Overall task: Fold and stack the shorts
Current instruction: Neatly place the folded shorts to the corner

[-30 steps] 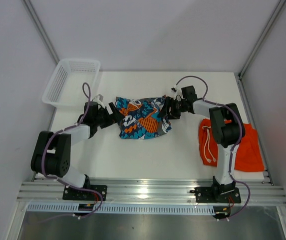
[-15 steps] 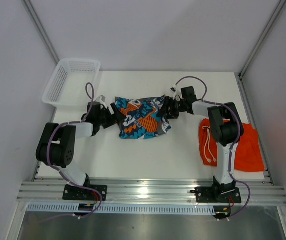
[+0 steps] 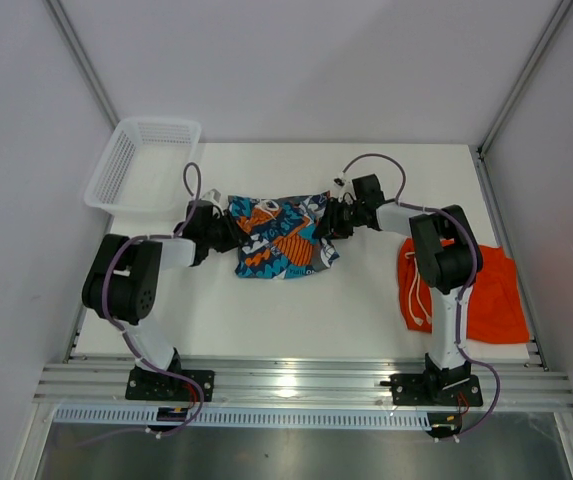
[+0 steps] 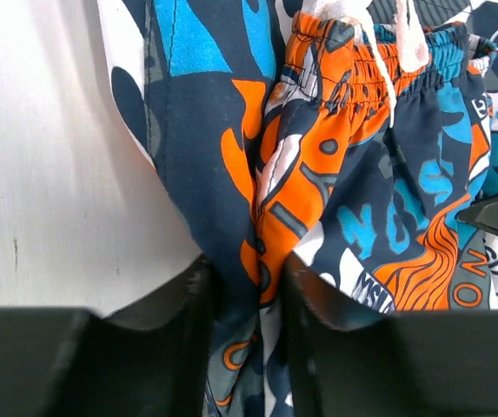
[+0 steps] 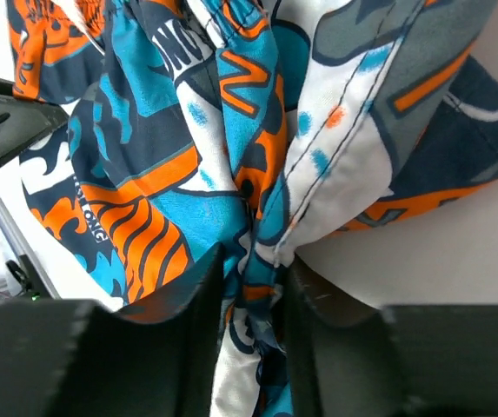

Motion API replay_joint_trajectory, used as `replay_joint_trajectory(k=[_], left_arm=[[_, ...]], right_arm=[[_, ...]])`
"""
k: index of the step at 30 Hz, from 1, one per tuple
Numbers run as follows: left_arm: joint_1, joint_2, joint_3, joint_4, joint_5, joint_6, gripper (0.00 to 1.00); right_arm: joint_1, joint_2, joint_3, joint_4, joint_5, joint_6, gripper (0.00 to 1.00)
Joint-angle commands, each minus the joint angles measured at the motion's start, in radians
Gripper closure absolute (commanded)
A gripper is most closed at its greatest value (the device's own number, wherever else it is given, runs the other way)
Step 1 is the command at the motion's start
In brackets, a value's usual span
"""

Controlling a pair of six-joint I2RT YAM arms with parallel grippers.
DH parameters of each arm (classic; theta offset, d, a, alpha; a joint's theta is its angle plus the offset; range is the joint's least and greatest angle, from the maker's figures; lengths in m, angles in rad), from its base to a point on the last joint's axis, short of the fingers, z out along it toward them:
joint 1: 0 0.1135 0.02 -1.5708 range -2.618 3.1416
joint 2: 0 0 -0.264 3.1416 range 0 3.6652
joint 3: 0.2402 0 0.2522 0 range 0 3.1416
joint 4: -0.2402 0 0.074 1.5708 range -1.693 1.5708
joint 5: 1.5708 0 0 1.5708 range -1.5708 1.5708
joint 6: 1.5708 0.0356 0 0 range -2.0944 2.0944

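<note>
Wrist views: L gripper (image 4: 249, 278) & R gripper (image 5: 253, 269) each clamped on opp. edges of printed shorts (image 3: 281, 236).

White table (image 3: 296, 310), surface flat. Printed shorts (image 3: 281, 238) lie crumpled at mid-table, toward the far side. Orange shorts (image 3: 491, 300) lie at the right edge (white drawstring (image 3: 418, 300) trailing toward the near side). White mesh basket (image 3: 106, 185) sits at the far left corner.
</note>
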Motion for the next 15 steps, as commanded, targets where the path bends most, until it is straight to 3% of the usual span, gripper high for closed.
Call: replay_joint_trajectory(k=[1, 4, 12, 15], left_arm=[[-0.025, 0.000, 0.034, -0.003, -0.046, 0.022, 0.66], [-0.042, -0.001, 0.043, -0.016, -0.072, 0.031, 0.73], [-0.093, 0.009, 0.079, -0.042, -0.100, 0.035, 0.86], [-0.111, 0.013, 0.089, -0.054, -0.115, 0.035, 0.97]], right_arm=[[0.036, 0.009, 0.013, -0.065, 0.126, -0.034, 0.67], [0.054, -0.006, 0.013, -0.068, 0.158, -0.036, 0.76], [0.135, -0.035, 0.036, -0.125, 0.295, -0.060, 0.85], [0.175, -0.035, 0.065, -0.181, 0.402, -0.074, 1.00]])
